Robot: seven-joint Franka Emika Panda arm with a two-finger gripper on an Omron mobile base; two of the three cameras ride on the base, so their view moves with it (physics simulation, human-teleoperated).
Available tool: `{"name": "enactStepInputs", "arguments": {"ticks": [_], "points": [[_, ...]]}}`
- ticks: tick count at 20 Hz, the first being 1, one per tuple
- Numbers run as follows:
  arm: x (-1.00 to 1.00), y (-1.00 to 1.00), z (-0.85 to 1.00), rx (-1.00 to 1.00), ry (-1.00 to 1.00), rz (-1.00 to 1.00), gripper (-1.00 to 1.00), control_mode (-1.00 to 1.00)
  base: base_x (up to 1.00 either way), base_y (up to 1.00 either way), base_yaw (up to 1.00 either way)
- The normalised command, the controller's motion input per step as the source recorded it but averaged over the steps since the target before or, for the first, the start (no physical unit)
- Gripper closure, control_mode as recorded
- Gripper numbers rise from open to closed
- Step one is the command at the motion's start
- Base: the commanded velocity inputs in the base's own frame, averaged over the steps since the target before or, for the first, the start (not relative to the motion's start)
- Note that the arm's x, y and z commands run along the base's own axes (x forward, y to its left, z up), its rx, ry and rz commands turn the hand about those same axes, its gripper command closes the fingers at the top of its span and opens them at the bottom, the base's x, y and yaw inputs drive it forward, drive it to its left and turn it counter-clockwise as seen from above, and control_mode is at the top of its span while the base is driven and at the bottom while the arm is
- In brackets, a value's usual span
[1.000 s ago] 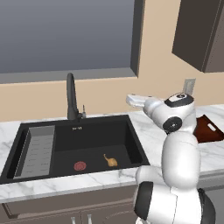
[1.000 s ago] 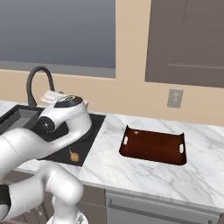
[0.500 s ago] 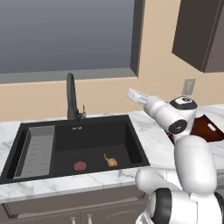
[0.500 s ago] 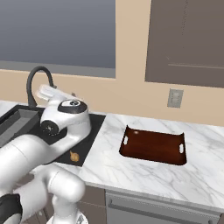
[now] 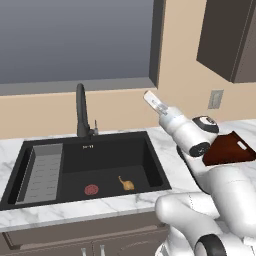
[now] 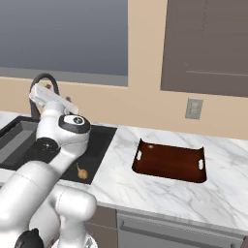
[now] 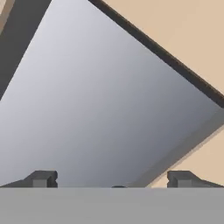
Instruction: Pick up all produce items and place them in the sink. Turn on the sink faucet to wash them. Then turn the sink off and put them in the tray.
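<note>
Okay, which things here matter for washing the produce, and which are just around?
Job:
onion-like bulb lying in the sink
faucet
tray on the counter
open tool, raised and empty

Just around:
window
wall outlet
upper cabinet

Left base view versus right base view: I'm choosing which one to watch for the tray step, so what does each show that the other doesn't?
The left base view alone shows the red drain and the faucet's base lever. The right base view alone shows the whole tray with both handle cut-outs; the left one catches just part of it. Both share the sink, the onion-like bulb lying in it, the window and the wall outlet.
</note>
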Motion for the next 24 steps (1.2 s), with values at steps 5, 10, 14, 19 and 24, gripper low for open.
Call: {"name": "enactStepInputs", "arguments": {"ticks": [5,10,14,19,24], "points": [[-0.43,0.53,0.78,0.39,0.17,0.00,-1.00,-1.00,0.00,0.00,0.00],[-0.35,0.29,0.61,0.37,0.27,0.03,-1.00,-1.00,0.00,0.00,0.00],[-0.18,0.05,0.36,0.34,0.34,0.15,-1.00,-1.00,0.00,0.00,0.00],[0.00,-0.06,0.05,0.40,0.32,0.22,-1.00,-1.00,0.00,0.00,0.00],[0.05,0.00,-0.17,0.40,0.21,0.10,-1.00,-1.00,0.00,0.00,0.00]]}}
